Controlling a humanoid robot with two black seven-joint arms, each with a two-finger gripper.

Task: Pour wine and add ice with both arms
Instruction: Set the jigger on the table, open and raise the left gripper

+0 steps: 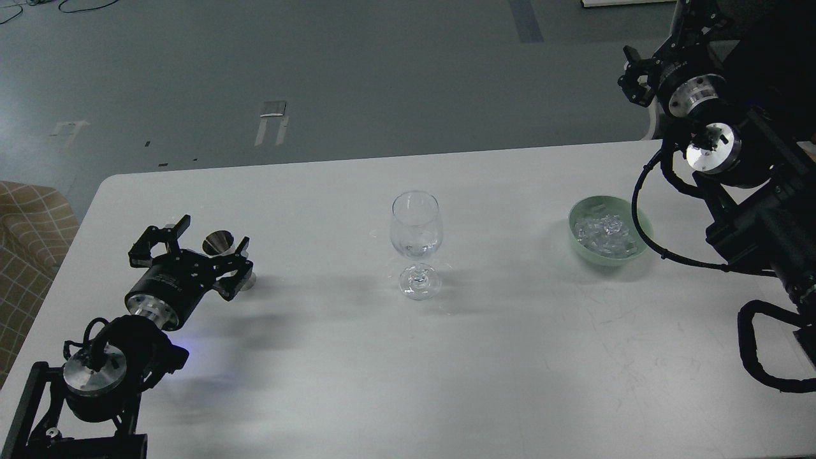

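A clear wine glass (415, 236) stands upright at the middle of the white table (510, 357). The ice (602, 231) is a heap of small clear cubes in a pale green bowl (642, 224) at the right. A small metal measuring cup (218, 243) stands upright at the left. My left gripper (213, 234) is open, with one finger on each side of the cup; I cannot tell whether they touch it. My right gripper (631, 73) hangs high beyond the table's far right corner, above and behind the bowl. It is small and dark, so its fingers cannot be told apart.
The right arm's black cable (641, 210) loops down over the bowl's right rim. A chequered chair (29, 236) stands off the table's left edge. Grey floor lies beyond the far edge.
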